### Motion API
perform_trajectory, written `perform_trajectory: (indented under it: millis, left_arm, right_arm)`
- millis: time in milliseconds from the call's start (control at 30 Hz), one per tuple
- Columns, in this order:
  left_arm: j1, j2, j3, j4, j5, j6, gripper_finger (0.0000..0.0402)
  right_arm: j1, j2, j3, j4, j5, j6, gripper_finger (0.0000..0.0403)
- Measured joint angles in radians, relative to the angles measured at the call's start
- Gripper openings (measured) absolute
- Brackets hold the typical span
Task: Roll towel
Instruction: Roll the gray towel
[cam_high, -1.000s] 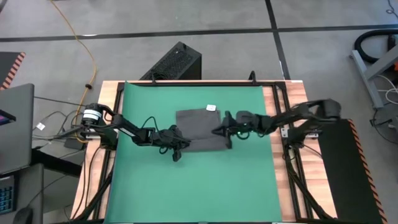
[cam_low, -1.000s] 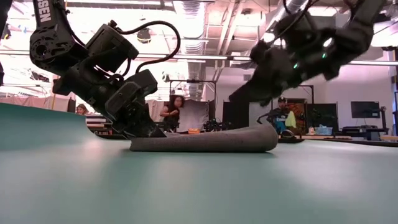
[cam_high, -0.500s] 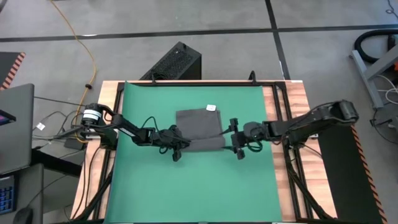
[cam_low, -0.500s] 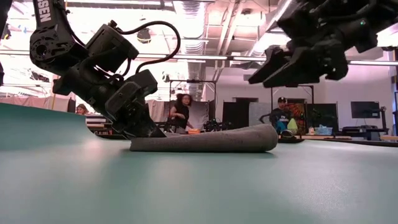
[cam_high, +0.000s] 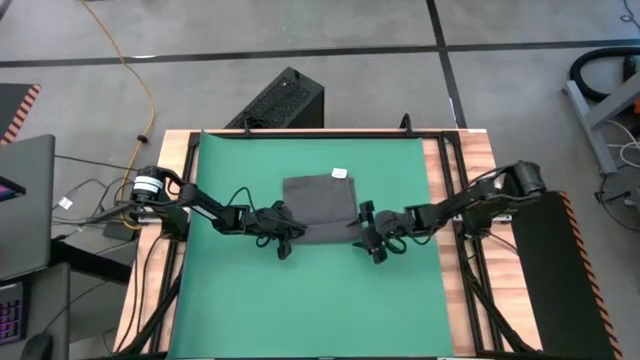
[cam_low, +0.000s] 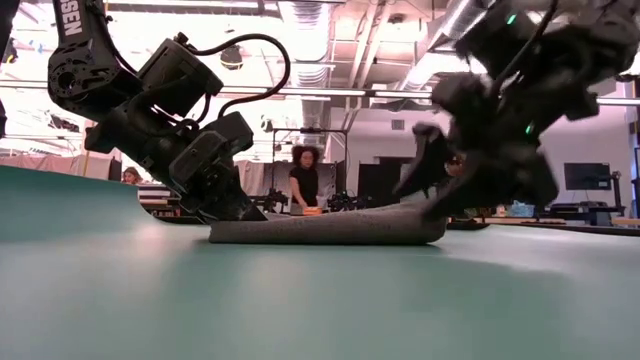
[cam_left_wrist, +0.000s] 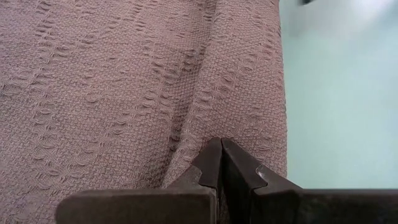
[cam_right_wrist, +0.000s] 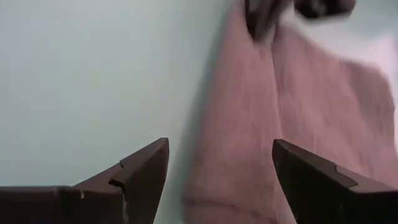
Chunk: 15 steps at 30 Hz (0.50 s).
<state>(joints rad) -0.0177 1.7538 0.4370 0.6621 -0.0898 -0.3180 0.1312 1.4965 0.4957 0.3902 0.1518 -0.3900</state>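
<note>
towel (cam_high: 318, 208): near edge is rolled, far part is flat | left gripper (cam_high: 283, 232): clamped on roll | right gripper (cam_high: 371, 237): spread wide at roll's end

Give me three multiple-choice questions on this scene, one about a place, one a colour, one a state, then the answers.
1. Where is the towel's white tag?
A. far edge
B. near edge
C. under the left gripper

2. What colour is the mat?
A. blue
B. green
C. red

3. How do the right gripper's jaws stand?
A. shut on cloth
B. shut empty
C. open

Answers: 1 A, the high view shows it at the far edge. 2 B, green all around the towel. 3 C, the right wrist view shows a wide gap.
</note>
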Motion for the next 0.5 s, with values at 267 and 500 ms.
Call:
perform_trajectory:
  millis: [267,500]
  left_arm:
    - [0.0,0.0,0.0,-0.002,0.001,0.021,0.0]
    - [0.0,0.0,0.0,-0.002,0.006,0.027,0.0]
  right_arm:
    - [-0.062,0.148,0.003,0.031,0.008,-0.004,0.0303]
    - [-0.058,0.176,0.004,0.018,0.079,0.11,0.0221]
